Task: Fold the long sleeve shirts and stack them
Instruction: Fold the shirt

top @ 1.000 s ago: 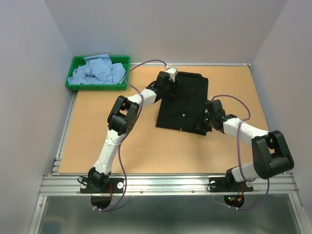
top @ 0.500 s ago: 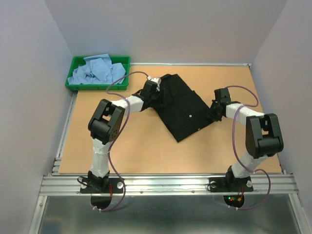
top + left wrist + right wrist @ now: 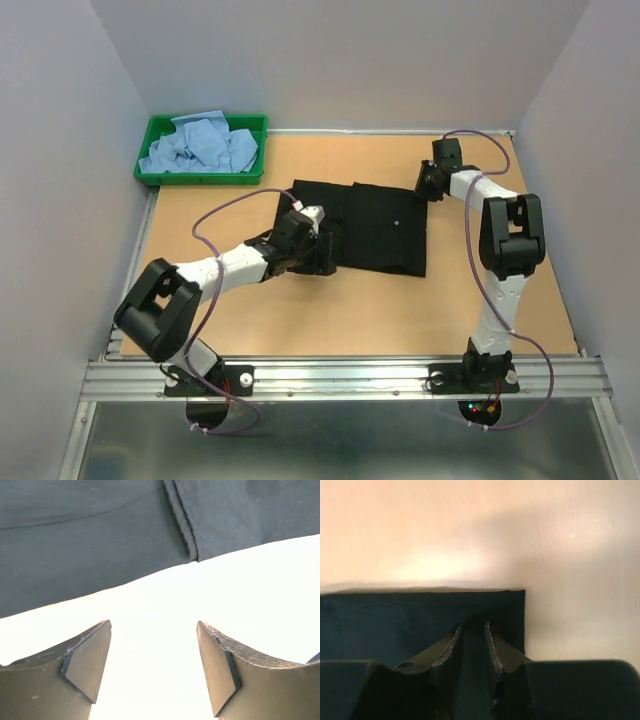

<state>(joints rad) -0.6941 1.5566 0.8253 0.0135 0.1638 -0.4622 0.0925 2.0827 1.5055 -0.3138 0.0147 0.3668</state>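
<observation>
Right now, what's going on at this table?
A black shirt lies flat on the table. The right pincer is slightly open over its far right corner; the left pincer hangs open just off its near left edge, holding nothing. The light blue shirts sit heaped in the green tray at the far left.

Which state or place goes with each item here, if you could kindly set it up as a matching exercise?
Items:
1. black shirt
2. light blue shirts
3. left gripper
4. right gripper

States or places:
A. piled in the green tray
B. open, nothing between its fingers
C. lying flat on the table
D. slightly open over a corner of dark cloth

Pairs: 1-C, 2-A, 3-B, 4-D
</observation>
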